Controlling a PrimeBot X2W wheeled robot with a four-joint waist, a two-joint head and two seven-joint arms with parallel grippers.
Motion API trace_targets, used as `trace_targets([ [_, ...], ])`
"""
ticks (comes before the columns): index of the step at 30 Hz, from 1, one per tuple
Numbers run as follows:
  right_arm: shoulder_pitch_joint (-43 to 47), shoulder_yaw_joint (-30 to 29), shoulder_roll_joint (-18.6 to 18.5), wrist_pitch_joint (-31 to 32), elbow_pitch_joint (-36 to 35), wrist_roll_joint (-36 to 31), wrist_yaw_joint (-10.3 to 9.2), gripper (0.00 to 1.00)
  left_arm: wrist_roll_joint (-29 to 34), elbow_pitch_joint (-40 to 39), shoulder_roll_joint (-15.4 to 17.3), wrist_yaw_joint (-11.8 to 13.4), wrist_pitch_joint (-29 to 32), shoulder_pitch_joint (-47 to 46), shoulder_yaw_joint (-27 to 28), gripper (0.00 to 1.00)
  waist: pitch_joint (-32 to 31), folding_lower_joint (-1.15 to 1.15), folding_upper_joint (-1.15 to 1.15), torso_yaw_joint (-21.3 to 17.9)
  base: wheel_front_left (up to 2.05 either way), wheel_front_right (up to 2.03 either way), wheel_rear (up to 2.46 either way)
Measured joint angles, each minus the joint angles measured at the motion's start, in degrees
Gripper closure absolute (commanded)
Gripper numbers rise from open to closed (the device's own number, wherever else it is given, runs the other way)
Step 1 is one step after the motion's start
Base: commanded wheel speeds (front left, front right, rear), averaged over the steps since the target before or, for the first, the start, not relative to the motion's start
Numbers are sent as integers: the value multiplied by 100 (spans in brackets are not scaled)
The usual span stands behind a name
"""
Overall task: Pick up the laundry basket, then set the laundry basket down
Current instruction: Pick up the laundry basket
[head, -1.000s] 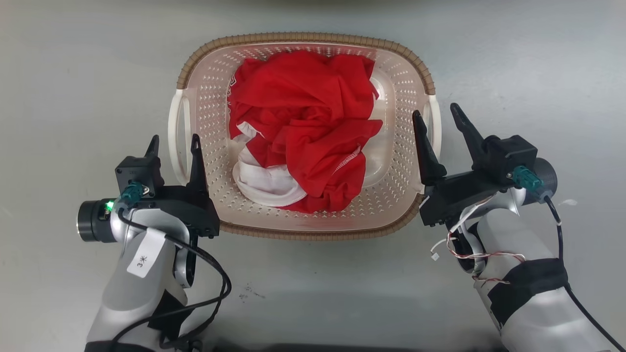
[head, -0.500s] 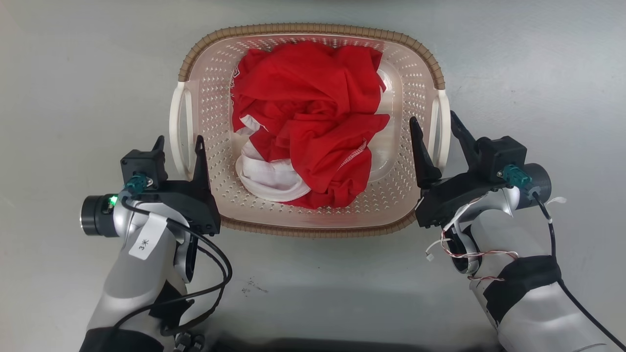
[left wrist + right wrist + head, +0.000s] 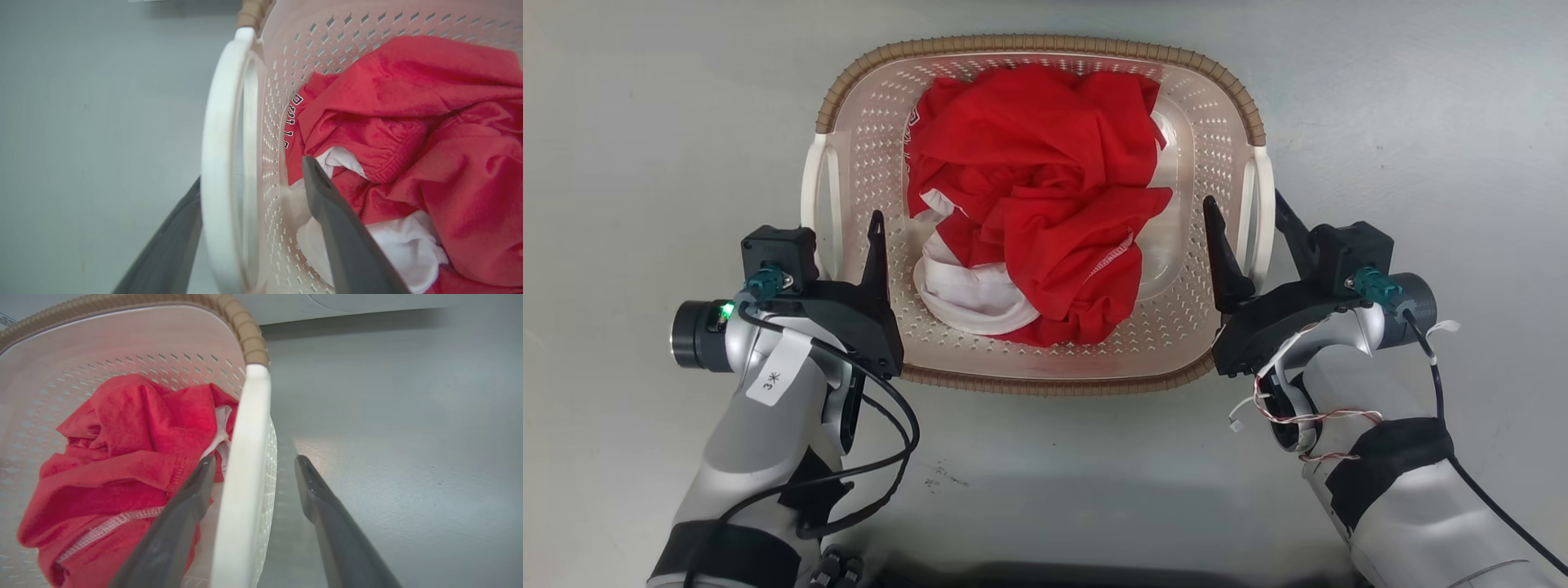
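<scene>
Grey floor carries one laundry basket (image 3: 1037, 42), which rests between your two arms. You can read "3" and a star-like mark on the white tag (image 3: 778, 376) on the left forearm. Black lettering (image 3: 291, 122) on the red garment (image 3: 1029, 163) is folded and unreadable. Of two white handles, the left end effector (image 3: 833, 233) stands open astride the left handle (image 3: 810, 196), its outer finger partly hidden. The right end effector (image 3: 1243, 200) stands open astride the right handle (image 3: 1264, 212), gripping nothing
</scene>
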Motion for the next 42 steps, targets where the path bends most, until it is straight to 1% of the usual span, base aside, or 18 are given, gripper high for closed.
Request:
trace_targets([
  [1, -1, 21, 0, -1, 21, 9, -2, 1, -23, 24, -1, -1, 0, -16, -25, 0, 2, 0, 0, -1, 0, 0, 0],
  [2, -4, 42, 0, 0, 43, 33, -14, 9, -25, 49, -1, -1, 0, -21, -53, 0, 4, 0, 0, -1, 0, 0, 0],
  [3, -10, 69, -1, 0, 70, 56, -15, 25, -37, 76, -1, -1, 0, -22, -78, 0, 5, 0, 0, -2, 0, 0, 0],
  [4, -18, 98, 0, 0, 102, 69, -15, 40, -59, 98, 0, -1, 0, -23, -118, 5, 6, 0, 0, -2, 0, 0, 0],
  [5, -25, 121, 0, 0, 126, 114, -15, 54, -78, 119, 0, -1, 0, -30, -157, 35, 7, 0, 0, -3, 0, 0, 0],
  [6, -31, 138, 0, 0, 144, 160, -18, 60, -81, 145, -3, -2, 0, -43, -186, 53, 7, 0, 0, -3, 0, 0, 0],
  [7, -48, 158, -1, 0, 163, 202, -24, 67, -90, 198, -3, -2, 0, -75, -209, 70, 8, 0, 0, -4, 0, 0, 0],
  [8, -77, 179, -1, 0, 182, 224, -30, 75, -123, 227, 9, -2, 0, -97, -227, 99, 7, 0, 0, -4, 0, 0, 0],
  [10, -131, 202, -2, -1, 209, 254, -77, 100, -236, 265, 31, -12, 0, -107, -291, 100, 4, 0, 0, -7, 0, 0, 0],
  [11, -136, 196, -12, -13, 236, 287, -126, 100, -270, 277, 40, -53, -8, -106, -335, 100, 1, 0, 0, -9, 0, 0, 0],
  [13, -188, 202, -11, -16, 315, 352, -168, 100, -328, 297, 20, -49, -15, -104, -398, 100, -9, -2, 0, -14, 0, 0, 0],
  [18, -218, 288, -24, -16, 515, 483, -213, 100, -493, 315, 14, -41, -13, -92, -600, 100, -106, -1, 0, -25, 0, 0, 0],
  [25, -196, 464, -52, -14, 769, 727, -226, 100, -827, 303, 12, 57, -9, -69, -915, 100, -347, -1, 0, -41, 0, 0, 0],
  [32, -63, 716, -56, -13, 996, 968, -267, 100, -1192, 268, 25, 155, -8, 186, -1273, 100, -703, -1, 0, -58, 0, 0, 0],
  [34, -42, 775, -57, -13, 1060, 1035, -267, 100, -1350, 261, 26, 170, -8, 265, -1361, 100, -825, -1, 0, -63, 0, 0, 0],
  [39, 64, 975, -57, -13, 1213, 1185, -269, 100, -1504, 267, 36, 256, 4, 458, -1605, 100, -1159, -1, 0, -75, 0, 0, 0],
  [42, 162, 1096, -56, -3, 1303, 1315, -269, 100, -1692, 269, 44, 263, 34, 611, -1737, 100, -1379, -1, 0, -83, 0, 0, 0],
])
